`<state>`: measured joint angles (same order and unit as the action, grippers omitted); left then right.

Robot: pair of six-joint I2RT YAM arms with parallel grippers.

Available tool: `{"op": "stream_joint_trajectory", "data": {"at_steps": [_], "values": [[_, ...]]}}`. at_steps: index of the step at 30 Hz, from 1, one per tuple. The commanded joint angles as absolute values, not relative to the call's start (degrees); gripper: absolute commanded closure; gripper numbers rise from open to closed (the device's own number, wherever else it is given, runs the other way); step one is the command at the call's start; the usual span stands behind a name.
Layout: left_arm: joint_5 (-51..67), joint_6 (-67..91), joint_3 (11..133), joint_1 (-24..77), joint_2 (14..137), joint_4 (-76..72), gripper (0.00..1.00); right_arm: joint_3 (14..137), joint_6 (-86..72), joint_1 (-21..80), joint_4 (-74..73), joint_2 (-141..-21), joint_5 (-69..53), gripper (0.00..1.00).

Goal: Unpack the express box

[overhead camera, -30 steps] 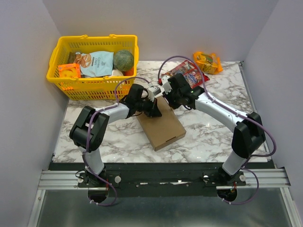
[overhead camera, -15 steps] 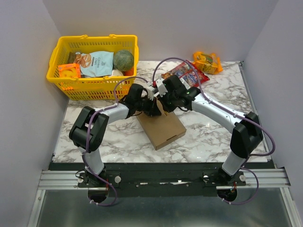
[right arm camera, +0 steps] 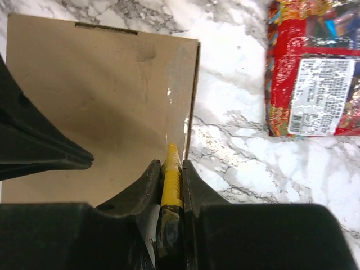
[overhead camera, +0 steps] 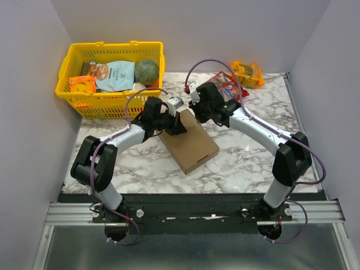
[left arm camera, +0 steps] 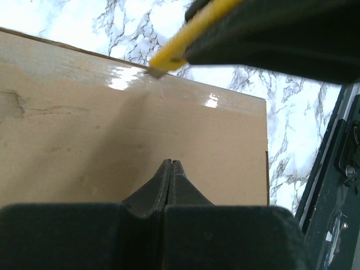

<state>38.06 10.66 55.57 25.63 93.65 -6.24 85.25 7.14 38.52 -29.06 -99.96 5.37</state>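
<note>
The express box (overhead camera: 191, 145) is a flat brown cardboard mailer lying closed on the marble table. My left gripper (overhead camera: 178, 125) is shut and empty, with its tips (left arm camera: 170, 163) just above the lid (left arm camera: 84, 135) near the far end. My right gripper (overhead camera: 195, 108) is shut on a yellow utility knife (right arm camera: 170, 179). The knife's tip sits at the box's far right edge (right arm camera: 194, 101). The knife and its blade also show in the left wrist view (left arm camera: 169, 59), at the lid's shiny taped edge. The left fingers (right arm camera: 39, 149) show dark in the right wrist view.
A yellow plastic basket (overhead camera: 115, 46) with snack bags and a green melon stands at the back left. A red snack bag (overhead camera: 225, 87) (right arm camera: 315, 73) lies just behind the right gripper. An orange packet (overhead camera: 246, 73) is at the back right.
My right gripper with the knife has drawn back toward the box's far edge. My left arm has swung its elbow leftward while its tips have risen above the lid.
</note>
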Motion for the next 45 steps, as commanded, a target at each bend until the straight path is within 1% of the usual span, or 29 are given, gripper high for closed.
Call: {"op": "stream_joint_trajectory", "data": {"at_steps": [1, 6, 10, 16, 32, 45], "values": [[42.7, 8.9, 56.2, 26.3, 93.6, -5.3, 1.0, 82.4, 7.8, 36.7, -20.8, -97.1, 8.7, 1.0], [42.4, 8.8, 57.7, 27.5, 96.1, -4.5, 1.0, 80.2, 8.3, 35.7, -16.1, -96.8, 8.3, 0.99], [40.3, 9.8, 57.4, 27.6, 99.7, -5.1, 1.0, 79.3, 7.5, 35.5, -15.6, -96.9, 7.3, 1.0], [39.5, 9.4, 57.8, 27.5, 102.0, -4.7, 1.0, 76.9, 6.2, 35.5, -14.4, -96.2, 6.2, 1.0], [38.8, 9.0, 58.4, 27.5, 102.8, -4.0, 1.0, 75.6, 5.0, 35.5, -14.1, -96.7, 2.8, 0.99], [38.7, 8.9, 58.5, 27.5, 103.0, -3.7, 1.0, 75.1, 6.2, 35.6, -14.7, -97.9, 3.3, 0.99]]}}
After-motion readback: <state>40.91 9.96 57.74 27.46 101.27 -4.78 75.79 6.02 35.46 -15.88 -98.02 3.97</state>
